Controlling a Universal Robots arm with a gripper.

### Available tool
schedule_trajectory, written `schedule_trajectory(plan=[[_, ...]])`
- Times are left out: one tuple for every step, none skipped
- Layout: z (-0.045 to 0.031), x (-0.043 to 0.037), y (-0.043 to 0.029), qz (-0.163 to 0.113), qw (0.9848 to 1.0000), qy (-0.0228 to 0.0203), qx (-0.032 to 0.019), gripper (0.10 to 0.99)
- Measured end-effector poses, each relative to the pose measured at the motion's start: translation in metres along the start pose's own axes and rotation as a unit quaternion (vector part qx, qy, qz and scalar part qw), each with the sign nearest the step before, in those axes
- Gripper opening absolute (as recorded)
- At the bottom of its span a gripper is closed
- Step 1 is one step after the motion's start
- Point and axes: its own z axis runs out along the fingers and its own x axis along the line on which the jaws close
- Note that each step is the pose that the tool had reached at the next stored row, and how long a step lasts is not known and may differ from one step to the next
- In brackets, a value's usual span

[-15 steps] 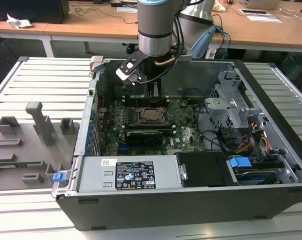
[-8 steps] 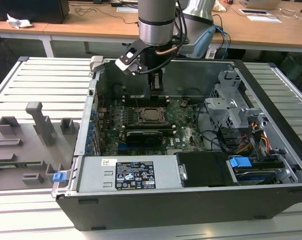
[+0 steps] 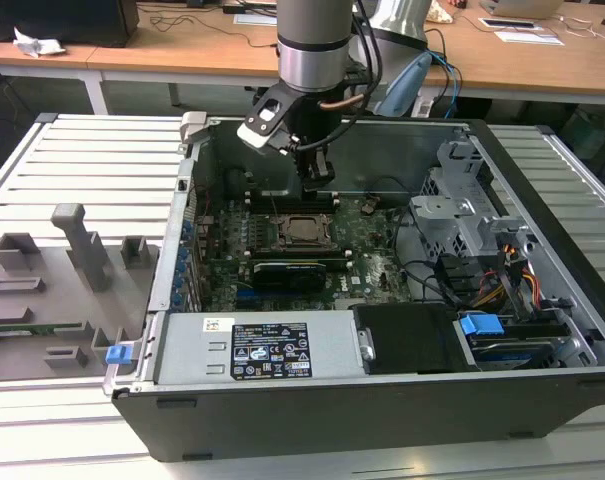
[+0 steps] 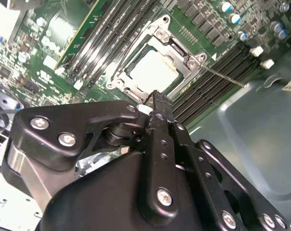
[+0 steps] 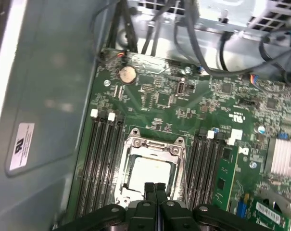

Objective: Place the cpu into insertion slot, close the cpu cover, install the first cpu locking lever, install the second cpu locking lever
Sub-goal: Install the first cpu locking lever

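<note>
- The hand (image 5: 155, 186) hangs low over the green board (image 3: 372, 260), above the cpu cover (image 5: 152, 144). Its two fingers are pressed together and nothing is between them.
- The cpu (image 5: 150, 173) lies flat in the insertion slot (image 3: 285, 228), and the cover's frame lies around its pale face. So placing the chip looks done, and the cover looks down.
- In the second wrist view a thin metal lever (image 4: 227, 78) runs out from one corner of the cover, beside the memory slots (image 4: 210, 91). I cannot tell if it is hooked.
- I judge the step in hand is the work on cover and lever. To do it well:
  - the joined fingers should act as one blunt tip;
  - they should press only on the frame or the rod, never on the chip face;
  - the push should be slow and straight, and stay away from the memory slots.
- The open computer case (image 3: 382, 410) stands on the slatted bench (image 3: 102, 150). It holds the board, a grey power box (image 3: 192, 350), a metal drive cage (image 3: 462, 210) and bundled cables (image 3: 502, 285).
- At the exterior view's left a grey tray (image 3: 22, 300) with moulded holders lies on the bench, well apart from the hand.
</note>
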Motion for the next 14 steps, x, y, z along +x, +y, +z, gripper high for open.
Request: schedule_trajectory(plan=[[0.0000, 0.0000, 0.0000, -0.005, 1.0000, 0.0003, 0.0001, 0.106], [0.0000, 0.0000, 0.0000, -0.010, 1.0000, 0.0005, 0.0001, 0.106], [0.0000, 0.0000, 0.0000, -0.013, 0.9999, 0.0007, 0.0001, 0.106], [0.0000, 0.0000, 0.0000, -0.016, 0.9999, 0.0010, 0.0002, 0.106], [0.0000, 0.0000, 0.0000, -0.020, 0.9998, 0.0012, 0.0002, 0.106], [0.0000, 0.0000, 0.0000, -0.028, 0.9996, 0.0016, 0.0003, 0.106], [0.0000, 0.0000, 0.0000, -0.035, 0.9994, 0.0021, 0.0003, 0.106], [0.0000, 0.0000, 0.0000, -0.039, 0.9992, 0.0024, 0.0004, 0.106], [0.0000, 0.0000, 0.0000, -0.050, 0.9987, 0.0030, 0.0005, 0.106], [0.0000, 0.0000, 0.0000, -0.055, 0.9985, 0.0033, 0.0005, 0.106], [0.0000, 0.0000, 0.0000, -0.062, 0.9981, 0.0037, 0.0005, 0.106], [0.0000, 0.0000, 0.0000, -0.067, 0.9978, 0.0040, 0.0006, 0.106], [0.0000, 0.0000, 0.0000, -0.073, 0.9973, 0.0044, 0.0006, 0.106], [0.0000, 0.0000, 0.0000, -0.083, 0.9966, 0.0050, 0.0007, 0.106]])
